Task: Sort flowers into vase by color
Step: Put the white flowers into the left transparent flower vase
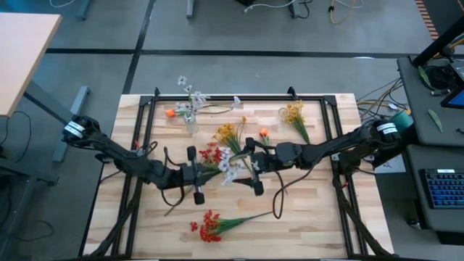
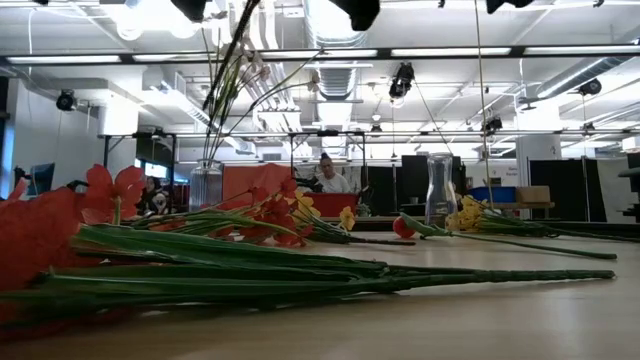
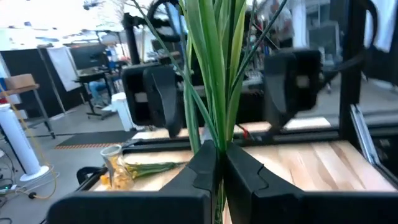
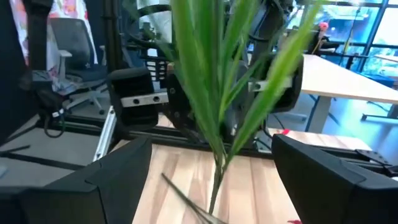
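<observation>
- The left gripper (image 1: 205, 172), near the centre of the surface (image 1: 312, 217), was clamped tight on the green stems of a white flower spray (image 1: 230, 164), holding it off the wood; the left wrist view showed the leaves rising between its closed fingers (image 3: 202, 168).
- The right gripper (image 1: 243, 161), facing it from 3 o'clock, stood with its fingers spread wide on either side of the same stems, not gripping them.
- This looked like a hand-over. To do it well, I judge the right gripper should close on bare stem well clear of the blossoms and of the left fingers, and the left should let go only once that grip is firm.
- Count of glass vases: one vase (image 1: 190, 119) at 11 o'clock, holding white flowers; a second vase (image 2: 438, 187) stood by the yellow spray at 1 o'clock.
- Count of sprays lying loose: a red spray (image 1: 210, 225) at 6 o'clock, a yellow spray (image 1: 294, 114) at 1 o'clock, a yellow-orange spray (image 1: 230, 133) and another red spray (image 1: 211, 154) near the centre.
</observation>
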